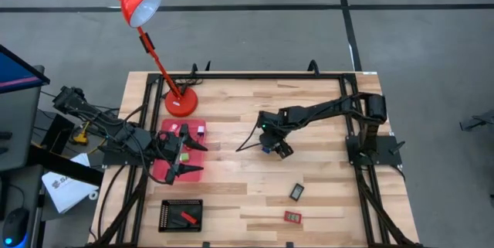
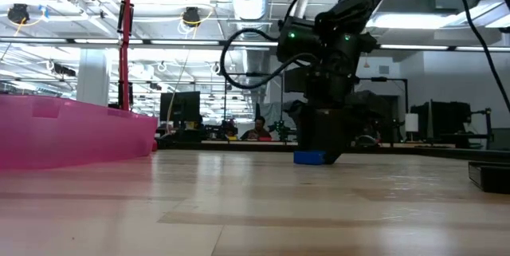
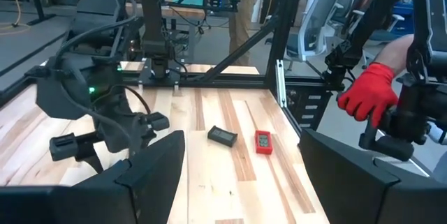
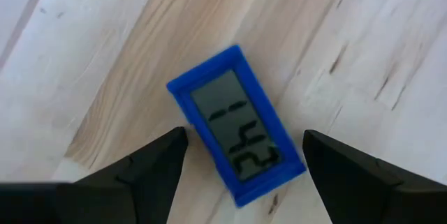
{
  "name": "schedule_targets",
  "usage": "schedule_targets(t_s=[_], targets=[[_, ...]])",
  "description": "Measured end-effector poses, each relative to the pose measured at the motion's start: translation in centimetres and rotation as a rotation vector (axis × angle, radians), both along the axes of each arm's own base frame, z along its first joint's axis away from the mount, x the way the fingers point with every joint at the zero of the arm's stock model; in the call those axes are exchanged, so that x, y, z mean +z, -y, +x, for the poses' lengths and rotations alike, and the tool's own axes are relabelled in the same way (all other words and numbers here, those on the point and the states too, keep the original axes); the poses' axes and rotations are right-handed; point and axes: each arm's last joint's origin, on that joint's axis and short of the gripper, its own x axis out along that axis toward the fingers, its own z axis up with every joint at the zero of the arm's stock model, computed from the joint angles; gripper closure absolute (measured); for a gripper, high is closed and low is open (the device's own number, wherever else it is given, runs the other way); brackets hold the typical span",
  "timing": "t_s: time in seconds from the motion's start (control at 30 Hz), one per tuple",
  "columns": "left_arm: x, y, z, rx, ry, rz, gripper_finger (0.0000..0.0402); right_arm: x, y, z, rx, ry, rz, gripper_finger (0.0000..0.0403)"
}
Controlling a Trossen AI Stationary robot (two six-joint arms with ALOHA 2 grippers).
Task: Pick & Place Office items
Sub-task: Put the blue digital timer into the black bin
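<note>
A: Where's the blue rectangular plastic clock [image 4: 236, 123]?
B: Flat on the wooden desk [image 1: 255, 194], centre of the high frame, between the right tool's [image 4: 241, 158] spread fingers, long axis diagonal across them.
A: The left tool [image 1: 184, 155]?
B: Open over the pink tray [image 1: 171, 172], farther off. Only the wrist view shows the clock's display.

From above, the right pincer [image 1: 275, 147] hides most of the blue clock [image 1: 268, 150]; the red lamp's [image 2: 126, 41] stem is cropped at 11 o'clock in the low view.
</note>
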Motion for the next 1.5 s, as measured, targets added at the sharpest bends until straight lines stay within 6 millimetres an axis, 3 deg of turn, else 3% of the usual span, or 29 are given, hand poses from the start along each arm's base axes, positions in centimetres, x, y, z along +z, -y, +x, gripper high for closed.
schedule_targets(t_s=[0.43, 0.8, 0.93, 1.13, 1.33, 1.5], targets=[[0.0, 0.0, 0.0, 0.0, -0.004, -0.024, 0.0119, -0.2, -0.9, -0.3, -0.02, -0.048, 0.029, 0.0126], [0.0, 0.0, 0.0, -0.001, -0.004, -0.025, 0.0119, -0.2, -1.6, -0.4, -0.005, -0.064, 0.06, 0.0262], [0.0, 0.0, 0.0, -0.001, -0.005, -0.026, 0.0119, -0.2, -2.1, -0.4, -0.028, -0.073, 0.079, 0.0261], [0.0, 0.0, 0.0, -0.002, -0.005, -0.025, 0.0119, -0.1, -3.5, -0.4, -0.088, -0.088, 0.104, 0.0225], [-0.1, 0.0, 0.0, -0.002, -0.013, -0.021, 0.0119, 0.0, -5.6, -0.4, -0.093, -0.099, 0.12, 0.0261], [-0.2, 0.0, 0.0, -0.003, -0.025, -0.023, 0.0119, 1.3, -8.5, 0.0, -0.053, -0.093, 0.145, 0.0259]])
